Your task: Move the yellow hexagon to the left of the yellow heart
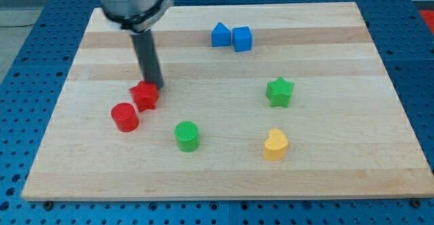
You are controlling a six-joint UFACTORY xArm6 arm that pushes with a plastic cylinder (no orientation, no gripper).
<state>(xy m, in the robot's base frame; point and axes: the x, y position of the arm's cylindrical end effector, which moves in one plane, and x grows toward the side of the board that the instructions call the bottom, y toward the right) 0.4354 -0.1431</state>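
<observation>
The yellow heart point(275, 144) lies at the view's lower right of the wooden board point(325, 62). No yellow hexagon shows anywhere in view. My tip point(153, 87) is at the view's left of centre, touching the top right edge of a red star-like block point(145, 96). The heart is far to the tip's right and lower down. The rod and the arm's head rise from the tip to the view's top left and hide a strip of the board behind them.
A red cylinder point(125, 116) sits just below-left of the red star-like block. A green cylinder point(186, 135) is at bottom centre. A green star point(279, 92) is above the heart. Two blue blocks point(220, 34) point(242, 38) stand side by side at top centre.
</observation>
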